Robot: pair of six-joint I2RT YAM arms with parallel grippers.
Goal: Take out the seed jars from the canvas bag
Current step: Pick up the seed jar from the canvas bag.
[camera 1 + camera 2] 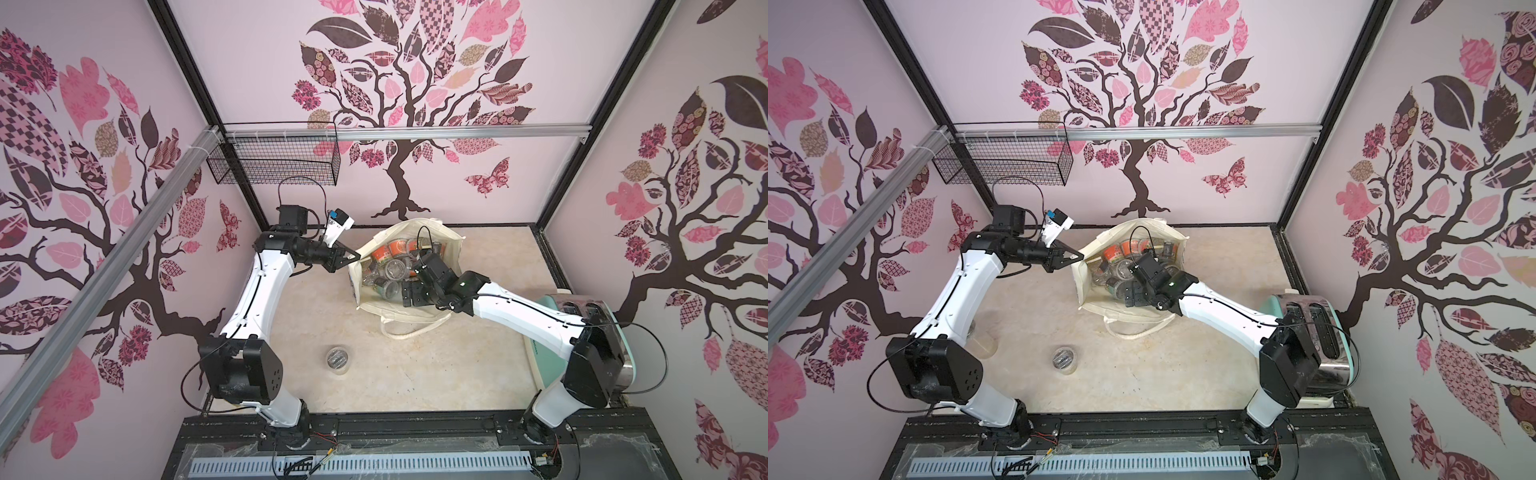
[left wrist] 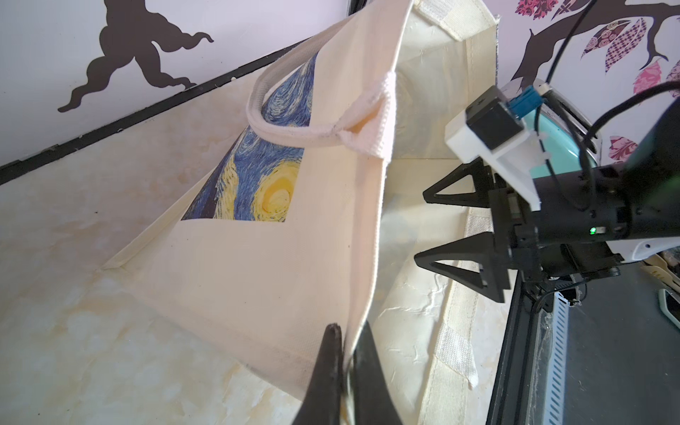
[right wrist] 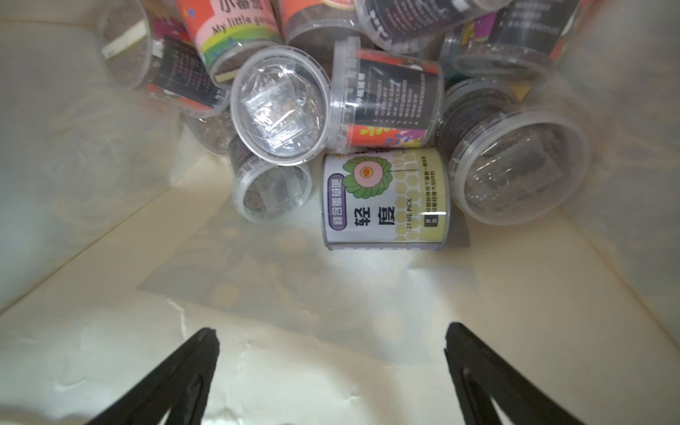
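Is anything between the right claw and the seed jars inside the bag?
Only the canvas bag's bare floor lies before the open right claw. A yellow-labelled can fronts the middle seed jars; flanking ones are unblocked.

My beige desk (image 1: pixel 457 365) carries the canvas bag (image 1: pixel 417 319) near its far edge, one seed jar (image 1: pixel 337 360) toward the front, a toaster (image 1: pixel 1308 309) at its right edge.

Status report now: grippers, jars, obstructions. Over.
Left gripper shut on canvas bag rim. Right gripper open inside bag, empty. Seed jars piled inside, a jar out on table. Yellow-labelled tin lies nearest right gripper.
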